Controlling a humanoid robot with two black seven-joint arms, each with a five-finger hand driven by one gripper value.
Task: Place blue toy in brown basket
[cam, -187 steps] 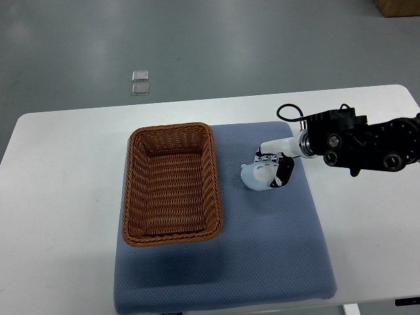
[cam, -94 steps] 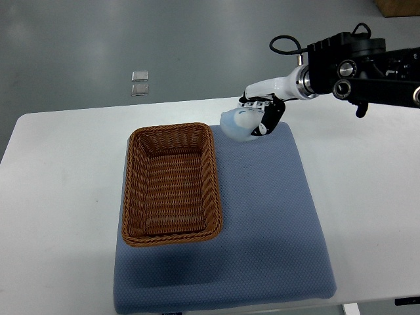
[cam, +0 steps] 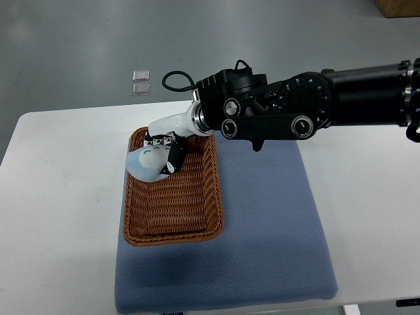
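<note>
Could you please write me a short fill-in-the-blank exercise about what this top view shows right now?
1. The right hand is closed around the ____ toy.
2. The toy is held over the far-left part of the brown wicker ____.
3. The basket stands on a blue ____, which lies on the white table.
4. The arm holding the toy enters from the picture's ____ edge.

Missing words: blue; basket; mat; right

White table (cam: pixel 59 216) under blue mat (cam: pixel 275 243)
</note>
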